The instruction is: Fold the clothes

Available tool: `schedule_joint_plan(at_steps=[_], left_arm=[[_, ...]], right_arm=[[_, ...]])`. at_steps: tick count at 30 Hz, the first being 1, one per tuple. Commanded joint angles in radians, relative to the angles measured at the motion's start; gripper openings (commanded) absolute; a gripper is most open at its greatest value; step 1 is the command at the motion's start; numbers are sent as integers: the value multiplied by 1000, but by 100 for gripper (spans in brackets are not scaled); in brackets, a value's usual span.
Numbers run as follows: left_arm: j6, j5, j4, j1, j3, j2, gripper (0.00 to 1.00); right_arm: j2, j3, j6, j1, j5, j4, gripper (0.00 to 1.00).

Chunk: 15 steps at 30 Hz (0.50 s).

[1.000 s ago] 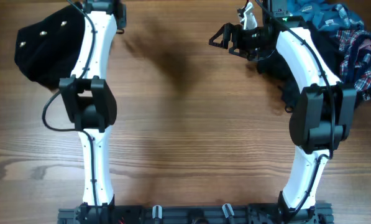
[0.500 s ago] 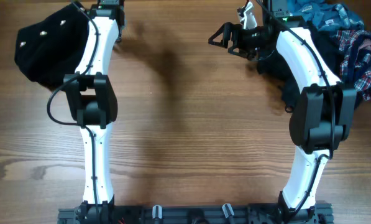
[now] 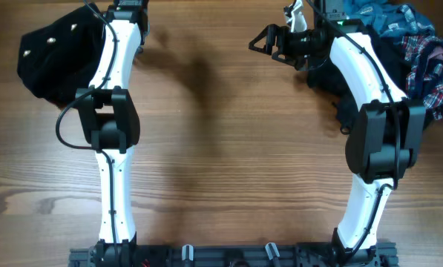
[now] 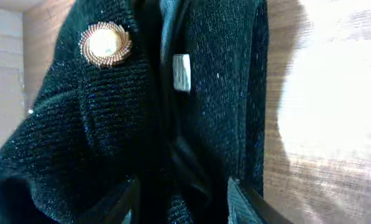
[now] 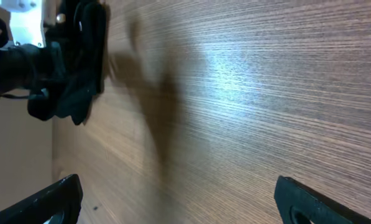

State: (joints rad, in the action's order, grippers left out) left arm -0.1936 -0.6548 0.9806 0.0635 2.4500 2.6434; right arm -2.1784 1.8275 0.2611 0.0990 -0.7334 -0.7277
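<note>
1. Since a second ago my left arm's elbow has shifted a little toward the far edge and its cable still bows out in a loop. The black buttoned garment (image 3: pixel 54 55) has kept its place at the far left corner of the table (image 3: pixel 221 148). My right arm has barely moved.
2. My left gripper (image 4: pixel 185 202) has its fingers (image 4: pixel 128 200) partly apart, with a fold of the black textured fabric filling the gap. I cannot tell whether they pinch it. Just beyond them sit a gold-rimmed button (image 4: pixel 105 44) and a small pale tag (image 4: pixel 181 72).
3. My right gripper (image 3: pixel 269 41) is spread wide and released, holding nothing, over bare wood.
4. The rest of the clothes are heaped at the far right: a teal-blue garment (image 3: pixel 384 18), a plaid garment (image 3: pixel 429 67), and dark cloth partly under my right arm.
5. The wood between my two arms, from the middle to the near edge, is open.
</note>
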Motion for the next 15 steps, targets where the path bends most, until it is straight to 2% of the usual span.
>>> schedule_joint_plan(at_steps=[1,13,15], left_arm=[[26,-28,50,-8,3,4,39],[49,-147,79,31,3,4,40],[75,-147,87,33,3,4,47]], right_arm=[[2,-2,1,-2,-27,14,100],[2,-2,1,-2,-27,17,100],[2,-2,1,-1,-27,18,100]])
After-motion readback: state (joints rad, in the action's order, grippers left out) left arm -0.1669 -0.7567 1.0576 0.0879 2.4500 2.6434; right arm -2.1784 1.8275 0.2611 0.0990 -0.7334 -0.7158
